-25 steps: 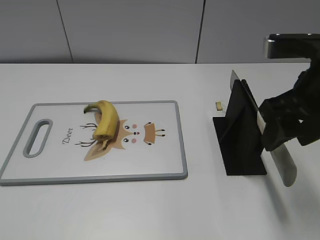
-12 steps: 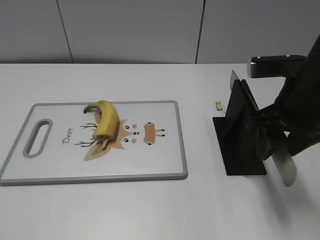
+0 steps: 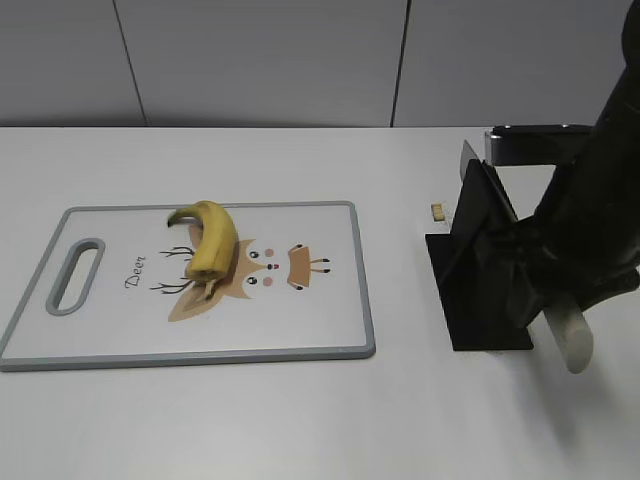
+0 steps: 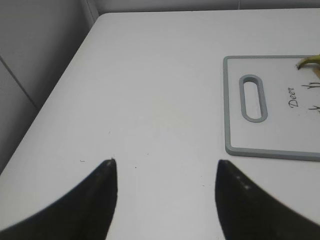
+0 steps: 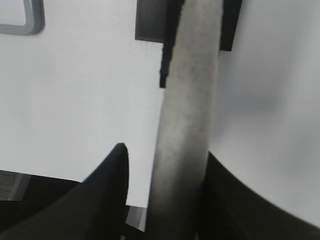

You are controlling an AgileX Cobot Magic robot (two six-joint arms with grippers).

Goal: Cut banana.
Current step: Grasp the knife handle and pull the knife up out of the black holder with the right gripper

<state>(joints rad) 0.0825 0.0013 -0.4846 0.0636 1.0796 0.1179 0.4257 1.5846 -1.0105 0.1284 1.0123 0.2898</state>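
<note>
The banana (image 3: 212,245) lies unpeeled on the deer-print cutting board (image 3: 300,325), left of centre; its stem tip shows in the left wrist view (image 4: 310,61). The knife stands in a black stand (image 3: 478,285), its grey handle (image 3: 571,347) slanting toward the front right. My right gripper (image 3: 552,292) is around the handle (image 5: 187,100). The jaws stand on either side of it: one finger lies against it and the other (image 5: 112,175) stands off with a gap. My left gripper (image 4: 165,162) is open and empty over bare table left of the board (image 4: 280,150). It is out of the exterior view.
A small beige bit (image 3: 437,211) lies on the table just left of the stand. The knife's blade tip (image 3: 467,155) sticks up behind the stand. The table's left edge and a grey wall are close to my left gripper.
My right arm has moved left and down over the knife handle, covering most of it. The banana, board and stand have not moved.
</note>
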